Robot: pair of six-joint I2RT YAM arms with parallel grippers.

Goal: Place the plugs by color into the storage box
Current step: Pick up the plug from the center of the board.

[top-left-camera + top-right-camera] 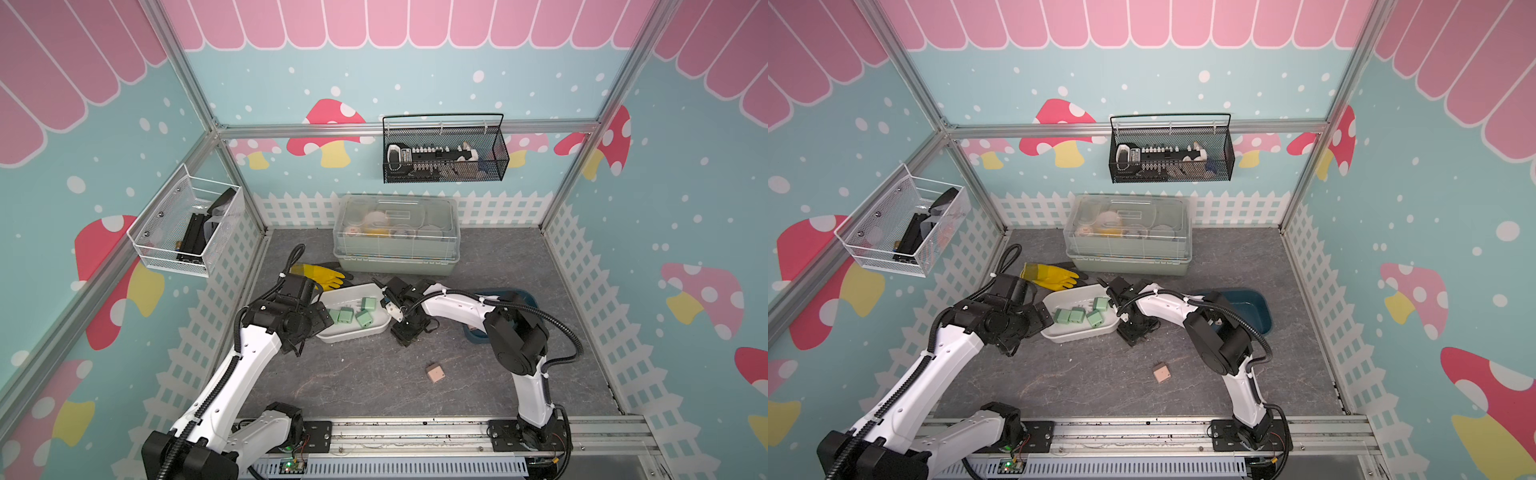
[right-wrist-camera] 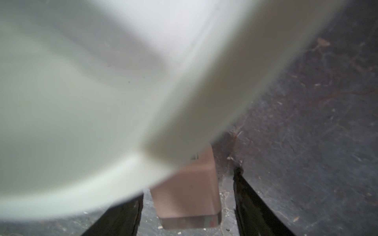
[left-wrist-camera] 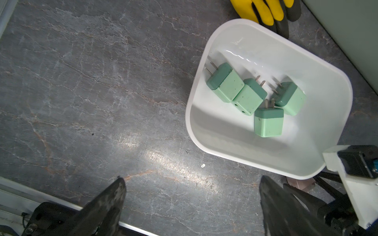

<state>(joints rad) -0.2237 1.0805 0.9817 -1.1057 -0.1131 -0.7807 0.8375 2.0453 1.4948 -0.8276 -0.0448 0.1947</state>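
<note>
Bracketing pink plug (image 2: 187, 196): right hand (image 2: 188, 183)

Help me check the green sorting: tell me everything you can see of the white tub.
The white tub is a shallow, rounded-rectangular dish of glossy plastic, open-topped with a broad rim, standing upright on the grey table. Four green plugs lie clustered inside on their sides, some touching. A yellow glove lies by one corner. A pink plug sits outside, partly tucked under the rim at another corner.
</note>
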